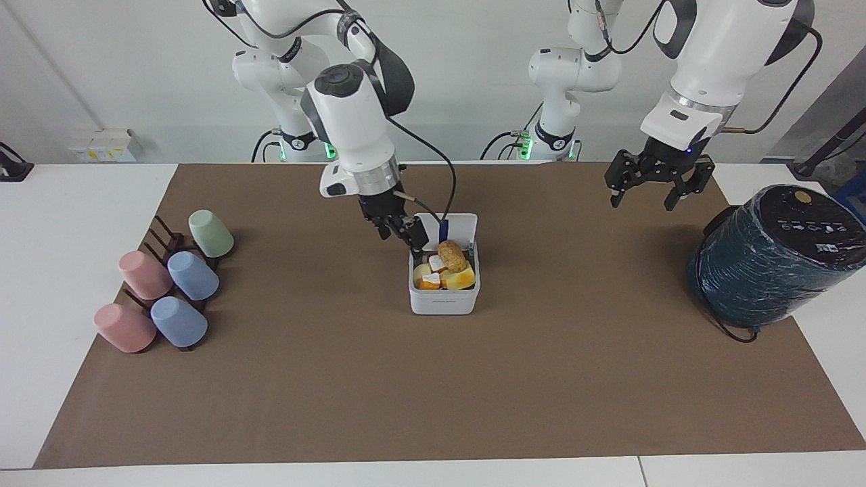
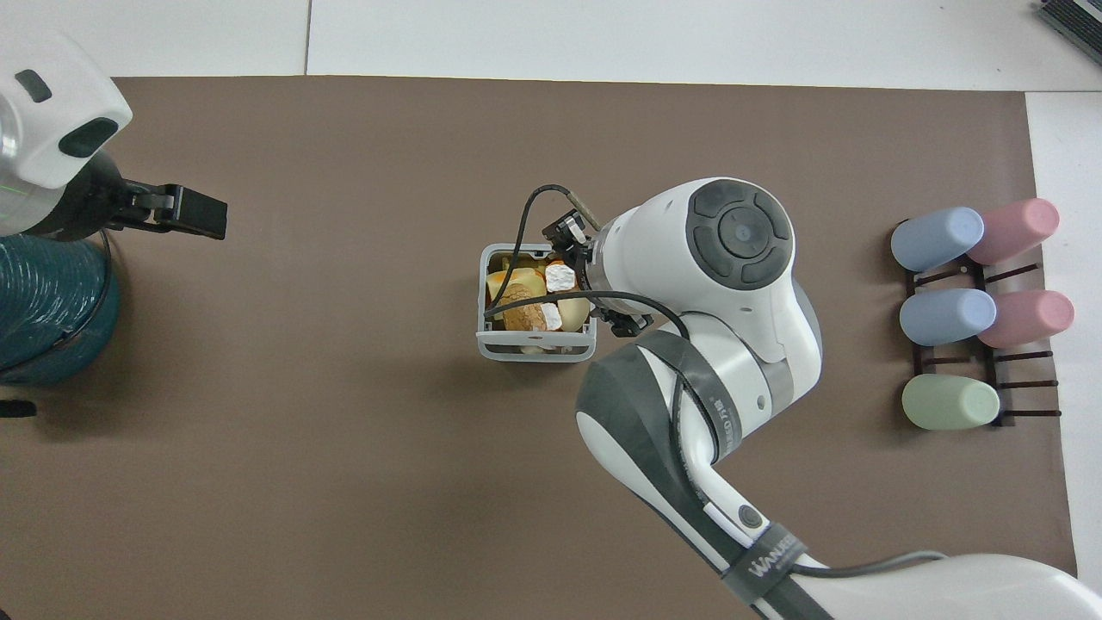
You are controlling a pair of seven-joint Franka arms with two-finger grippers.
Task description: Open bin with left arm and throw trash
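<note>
Seen from overhead, the right arm's wrist hides most of the right gripper (image 1: 400,231) and one edge of the bin (image 1: 444,301). The bin sits mid-mat with no lid; the trash (image 1: 443,269) lies inside it. Right gripper hangs over the bin's rim toward the right arm's end, fingers apart, holding nothing. Left gripper (image 1: 646,195) waits over bare mat near the teal cylinder (image 1: 771,264), fingers spread, empty.
</note>
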